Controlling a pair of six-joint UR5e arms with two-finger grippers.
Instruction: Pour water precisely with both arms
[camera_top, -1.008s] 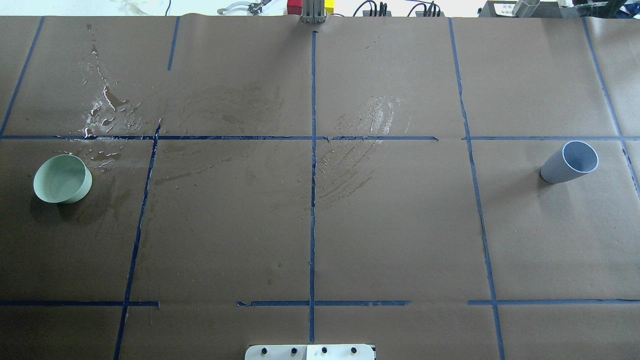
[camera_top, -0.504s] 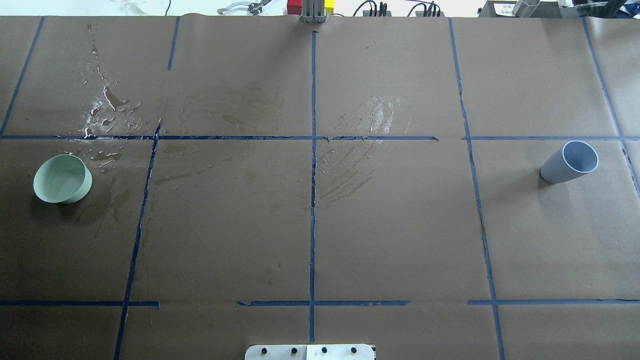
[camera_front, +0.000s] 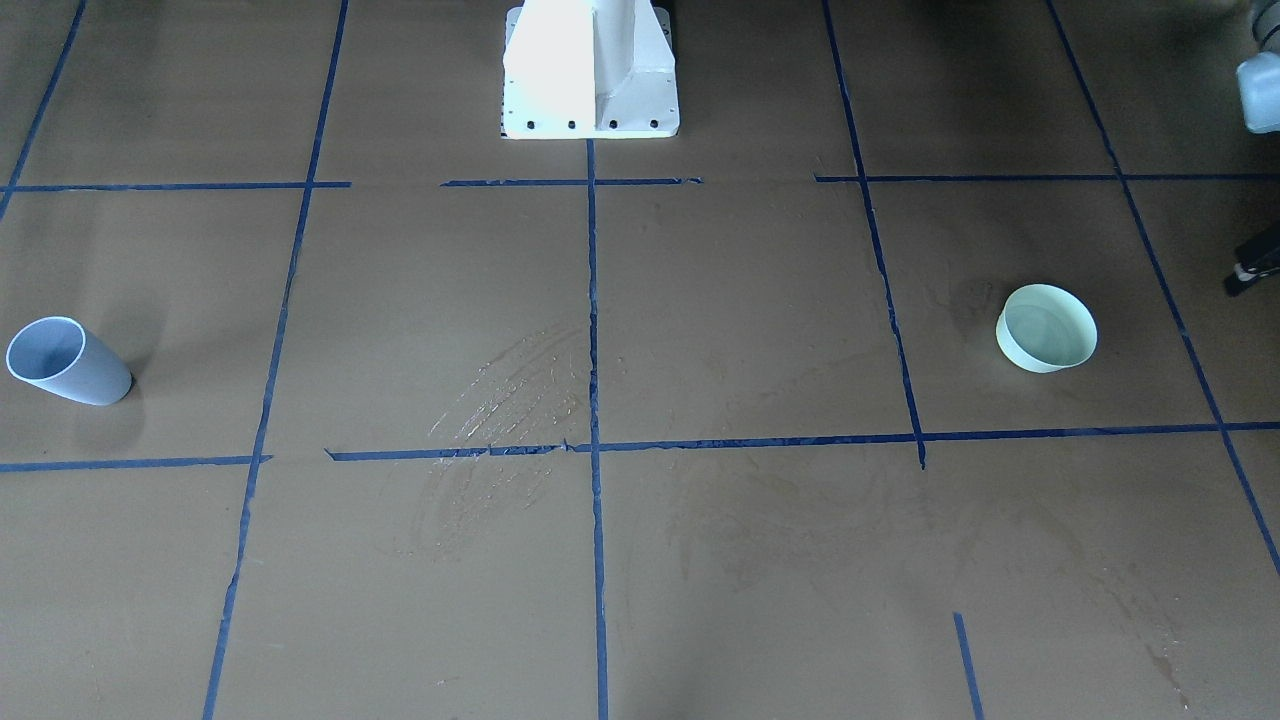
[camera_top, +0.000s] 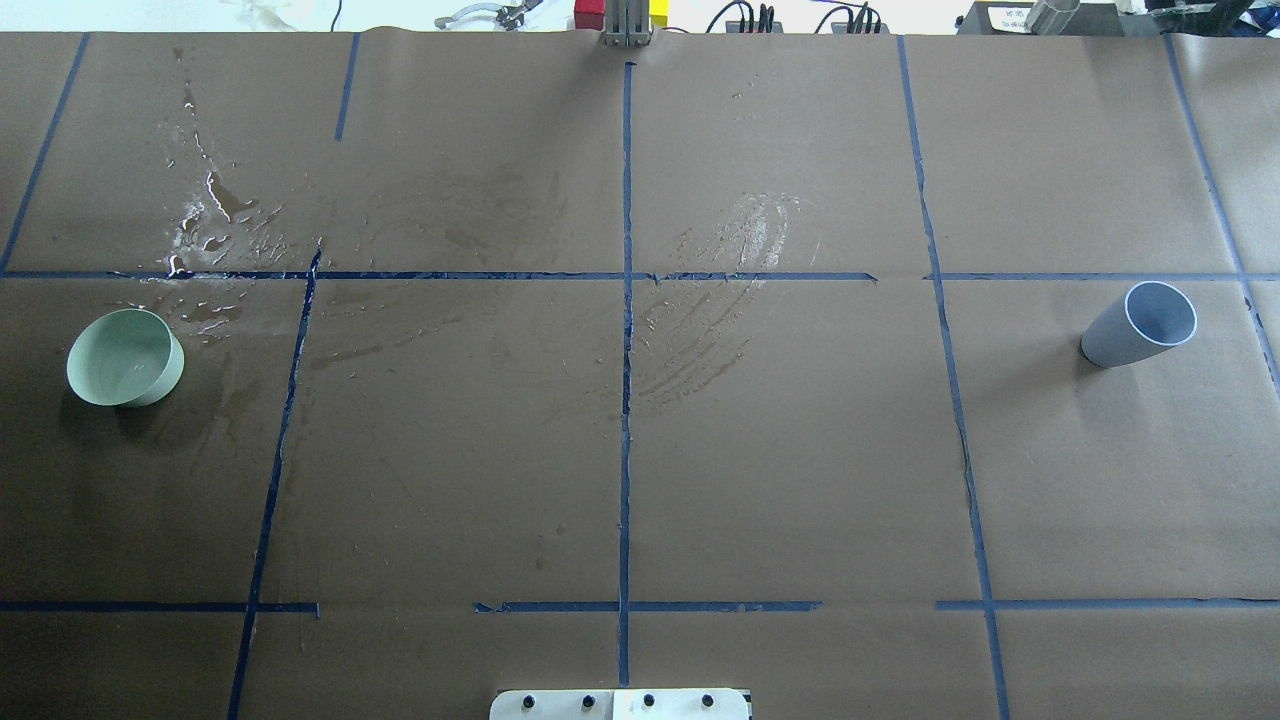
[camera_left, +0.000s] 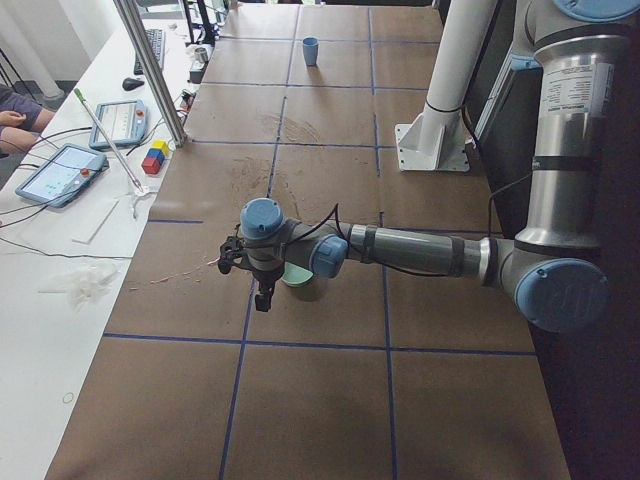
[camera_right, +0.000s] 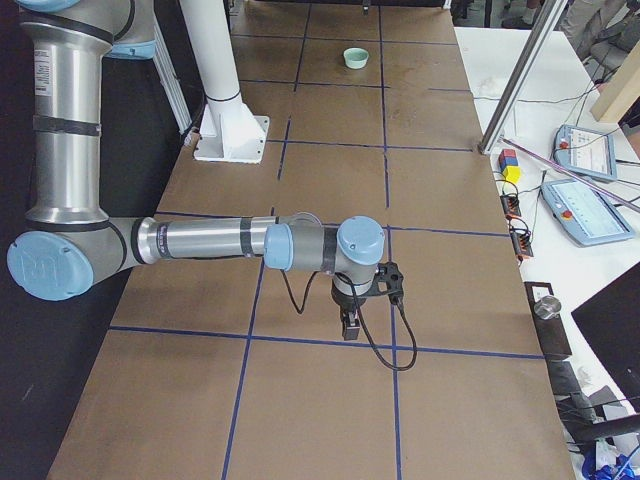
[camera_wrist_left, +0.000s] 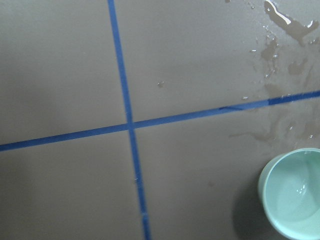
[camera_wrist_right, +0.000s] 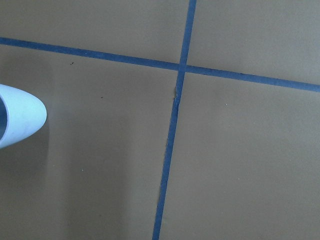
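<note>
I cannot tell how far the left end effector (camera_left: 262, 298) is open. It is black, points down, and hangs just in front of the mint bowl (camera_left: 305, 288); whether they touch, I cannot tell. The left arm (camera_left: 420, 252) lies stretched almost level over the tabletop (camera_top: 780, 450), its wrist bent down.

For the right end effector (camera_right: 348, 325) I also cannot tell the opening. It points down near a blue tape line (camera_right: 450, 349), and the right arm (camera_right: 200, 240) has a level forearm.

The water (camera_wrist_left: 297, 192) sits in the bowl, at the lower right of the left wrist view. Spilled drops (camera_top: 215, 215) shine at the upper left of the overhead view. The blue-grey cup (camera_top: 1140, 325) stands at its right side.
</note>
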